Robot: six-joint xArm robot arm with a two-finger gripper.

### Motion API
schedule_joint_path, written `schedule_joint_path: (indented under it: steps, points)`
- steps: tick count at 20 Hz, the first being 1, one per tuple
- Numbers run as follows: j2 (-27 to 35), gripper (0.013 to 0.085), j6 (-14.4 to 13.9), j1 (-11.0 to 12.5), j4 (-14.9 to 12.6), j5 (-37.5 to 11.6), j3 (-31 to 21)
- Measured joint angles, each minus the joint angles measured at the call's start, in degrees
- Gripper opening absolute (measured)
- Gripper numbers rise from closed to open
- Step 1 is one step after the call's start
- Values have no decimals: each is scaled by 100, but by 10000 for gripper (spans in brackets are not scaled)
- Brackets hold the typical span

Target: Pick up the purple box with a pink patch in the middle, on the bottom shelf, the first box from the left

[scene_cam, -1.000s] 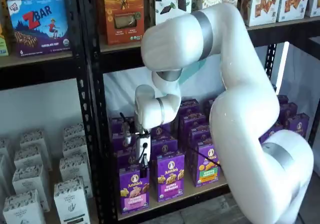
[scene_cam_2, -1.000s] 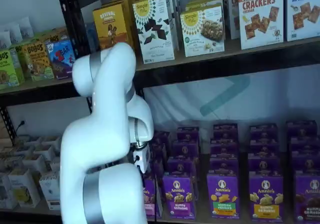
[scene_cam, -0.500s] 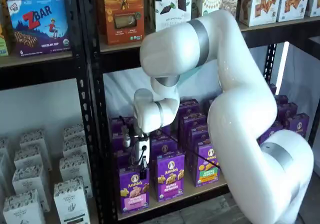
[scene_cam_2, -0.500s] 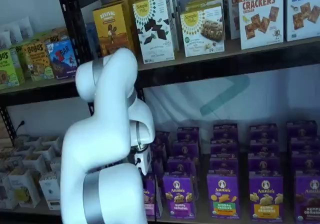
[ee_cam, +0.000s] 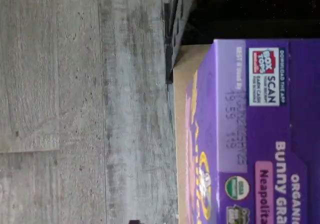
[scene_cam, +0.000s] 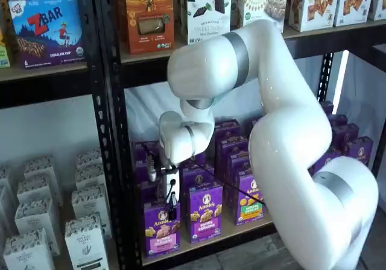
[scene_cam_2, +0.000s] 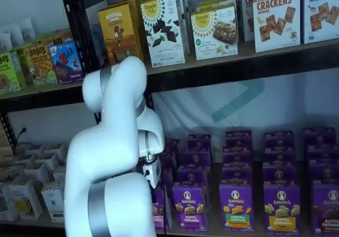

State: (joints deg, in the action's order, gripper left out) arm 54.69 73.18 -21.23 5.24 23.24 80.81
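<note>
The purple box [scene_cam: 161, 228] stands upright at the front edge of the bottom shelf [scene_cam: 211, 238], the end carton of its row, just beside the black rack upright [scene_cam: 119, 179]. A like carton with a lilac panel [scene_cam: 205, 211] stands just beside it on the far side from the upright. My pincer [scene_cam: 171, 200] hangs just in front of the purple box, its black fingers close by the upper front face; the fingers stand spread to full width with nothing held. In the wrist view the top flap [ee_cam: 260, 129] sits on the right.

Handling estimate: thin paperboard, light, partly hollow, smooth printed faces. It will dent under hard squeeze. Recommended hold: across the two narrow side walls near the top, where the folded flaps stiffen the carton. Clearance on the neighbour's side looks tight.
</note>
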Motion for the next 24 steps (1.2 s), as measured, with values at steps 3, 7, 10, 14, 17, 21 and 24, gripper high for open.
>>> schedule_joint_path:
  steps: [3, 7, 10, 14, 17, 21, 24]
  points:
    - [76, 850, 64, -7, 79, -21, 57]
    - [172, 850, 23, -2, 27, 3, 154]
    - [238, 850, -54, 9, -68, 93, 243]
    - [316, 850, -65, 30, -100, 291, 368]
    - [342, 850, -31, 43, -75, 325, 394]
    - [358, 850, 27, 48, -18, 267, 391]
    - [370, 850, 58, 43, 21, 197, 390]
